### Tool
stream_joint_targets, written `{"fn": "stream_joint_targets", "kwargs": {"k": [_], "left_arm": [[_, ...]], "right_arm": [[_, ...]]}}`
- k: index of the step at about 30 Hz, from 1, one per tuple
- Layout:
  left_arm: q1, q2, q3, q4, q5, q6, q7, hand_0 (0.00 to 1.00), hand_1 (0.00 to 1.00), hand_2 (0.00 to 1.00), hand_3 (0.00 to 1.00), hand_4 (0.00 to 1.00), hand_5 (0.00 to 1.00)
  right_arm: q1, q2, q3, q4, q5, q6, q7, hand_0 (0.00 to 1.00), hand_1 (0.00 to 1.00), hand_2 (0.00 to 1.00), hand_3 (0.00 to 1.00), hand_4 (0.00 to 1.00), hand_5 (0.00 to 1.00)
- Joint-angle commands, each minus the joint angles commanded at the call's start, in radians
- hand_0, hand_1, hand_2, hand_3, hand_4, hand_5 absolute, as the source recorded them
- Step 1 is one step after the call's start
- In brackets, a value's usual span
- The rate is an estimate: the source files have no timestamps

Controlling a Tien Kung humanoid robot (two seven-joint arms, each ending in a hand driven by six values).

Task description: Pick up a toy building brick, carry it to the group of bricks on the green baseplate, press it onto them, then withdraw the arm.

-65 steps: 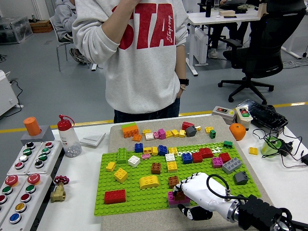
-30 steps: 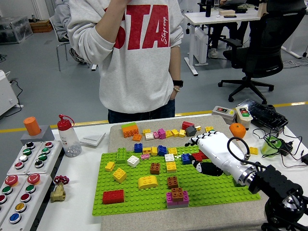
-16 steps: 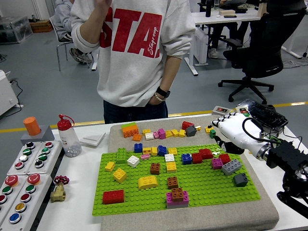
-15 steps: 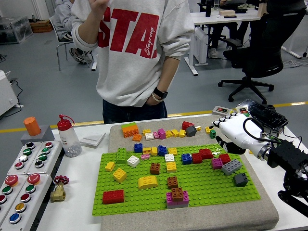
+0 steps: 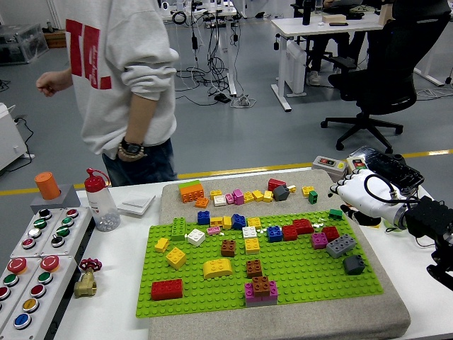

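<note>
One brown brick (image 5: 261, 285) now sits pressed onto the pink bricks (image 5: 260, 293) at the near edge of the green baseplate (image 5: 297, 273). The right hand (image 5: 361, 196) has pulled back to the counter's right edge, fingers loose, holding nothing. Withdrawal looks nearly done. Its forearm is cut off.

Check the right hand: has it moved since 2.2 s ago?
Yes. The right hand has moved right and away from the near edge of the green baseplate, where it was over the brown-on-pink brick stack; it now sits off the plate's far-right corner.
</note>
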Motion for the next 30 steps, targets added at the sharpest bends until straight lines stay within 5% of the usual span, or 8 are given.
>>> {"fn": "stream_joint_targets", "kwargs": {"k": [1, 12, 30], "left_arm": [[-0.001, 0.000, 0.001, 0.000, -0.001, 0.000, 0.000, 0.631, 0.596, 0.610, 0.409, 0.331, 0.969], [-0.005, 0.000, 0.005, 0.001, -0.008, -0.001, -0.003, 0.631, 0.596, 0.611, 0.411, 0.331, 0.970], [0.003, -0.003, 0.005, -0.001, -0.006, 0.001, 0.001, 0.631, 0.596, 0.610, 0.413, 0.331, 0.971]], "right_arm": [[0.008, -0.003, -0.014, -0.003, -0.001, 0.002, 0.003, 0.681, 0.741, 0.757, 0.785, 0.576, 0.038], [0.077, -0.024, -0.172, -0.018, 0.028, 0.042, 0.054, 0.682, 0.716, 0.720, 0.758, 0.610, 0.006], [0.083, 0.026, -0.220, -0.045, 0.084, 0.088, 0.084, 0.682, 0.703, 0.692, 0.741, 0.615, 0.043]]}}
